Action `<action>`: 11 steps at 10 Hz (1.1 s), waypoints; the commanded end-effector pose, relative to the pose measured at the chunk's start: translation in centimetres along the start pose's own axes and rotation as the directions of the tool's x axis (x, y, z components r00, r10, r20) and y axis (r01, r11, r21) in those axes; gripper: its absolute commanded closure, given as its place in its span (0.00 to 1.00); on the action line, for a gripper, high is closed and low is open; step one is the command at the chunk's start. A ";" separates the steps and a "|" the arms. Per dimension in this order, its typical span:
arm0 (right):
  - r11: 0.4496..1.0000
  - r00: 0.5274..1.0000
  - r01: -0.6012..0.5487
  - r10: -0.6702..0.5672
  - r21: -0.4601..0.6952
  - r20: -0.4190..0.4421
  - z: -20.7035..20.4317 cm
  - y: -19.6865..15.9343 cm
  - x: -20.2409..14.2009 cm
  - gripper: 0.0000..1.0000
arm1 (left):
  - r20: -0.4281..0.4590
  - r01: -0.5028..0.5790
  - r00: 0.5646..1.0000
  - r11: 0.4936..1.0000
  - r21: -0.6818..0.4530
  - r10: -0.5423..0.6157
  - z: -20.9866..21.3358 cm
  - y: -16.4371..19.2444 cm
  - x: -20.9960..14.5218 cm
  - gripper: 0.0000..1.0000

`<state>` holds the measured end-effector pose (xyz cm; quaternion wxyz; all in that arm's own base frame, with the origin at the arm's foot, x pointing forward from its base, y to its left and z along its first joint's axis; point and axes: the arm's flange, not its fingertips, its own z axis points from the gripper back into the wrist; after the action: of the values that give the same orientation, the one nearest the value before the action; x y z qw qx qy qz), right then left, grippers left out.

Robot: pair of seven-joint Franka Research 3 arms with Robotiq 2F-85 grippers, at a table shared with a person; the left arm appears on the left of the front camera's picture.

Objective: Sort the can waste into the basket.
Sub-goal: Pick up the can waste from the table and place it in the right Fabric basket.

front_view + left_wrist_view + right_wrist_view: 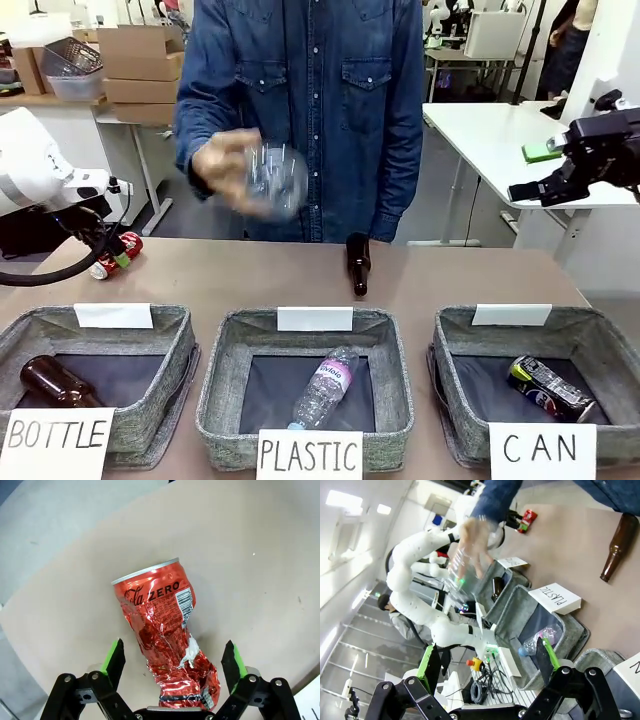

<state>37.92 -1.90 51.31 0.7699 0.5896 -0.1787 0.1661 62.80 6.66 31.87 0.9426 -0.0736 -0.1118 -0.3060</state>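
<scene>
A crushed red can (167,630) lies on the tan table between the fingers of my left gripper (175,657), which is open and stands just clear of it on both sides. From the front, the same red can (115,255) lies at the far left of the table under my left arm. A black can (548,388) lies inside the grey basket (600,322) signed "CAN" at the near right. My right gripper (535,190) hangs open and empty, high above the table's right end.
A person in a denim shirt holds a clear plastic bottle (270,178) above the far edge. A brown bottle (358,265) lies mid-table. The "PLASTIC" basket (225,340) holds a clear bottle. The "BOTTLE" basket (30,325) holds a brown one.
</scene>
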 end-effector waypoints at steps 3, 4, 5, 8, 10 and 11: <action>1.000 1.000 -0.020 0.020 -0.006 -0.011 0.1 0.1 0.0 0.00 | -0.037 -0.015 0.999 1.000 -0.025 0.014 0.2 0.3 -0.7 0.60; 1.000 1.000 -0.020 0.020 -0.006 -0.011 0.1 0.1 0.0 0.00 | -0.032 -0.011 0.999 1.000 -0.028 0.010 0.4 0.2 -0.8 1.00; 1.000 1.000 -0.020 0.020 -0.006 -0.011 0.1 0.1 0.0 0.00 | -0.030 -0.007 1.000 1.000 -0.026 0.006 0.5 0.1 -0.9 1.00; 1.000 1.000 -0.020 0.020 -0.006 -0.011 0.1 0.1 0.0 0.00 | -0.034 -0.008 0.999 1.000 -0.030 0.007 0.7 0.0 -1.2 0.64; 1.000 1.000 -0.020 0.020 -0.006 -0.011 0.1 0.1 0.0 0.00 | -0.019 -0.009 1.000 1.000 -0.028 0.008 1.6 -0.3 -1.4 0.64; 1.000 1.000 -0.020 0.020 -0.006 -0.011 0.1 0.1 0.0 0.00 | -0.013 -0.009 1.000 1.000 -0.026 0.008 2.0 -0.4 -1.6 0.64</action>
<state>37.92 -1.90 51.30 0.7699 0.5896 -0.1787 0.1661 62.07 7.52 32.74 0.9441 -0.0853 -0.1024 -0.3016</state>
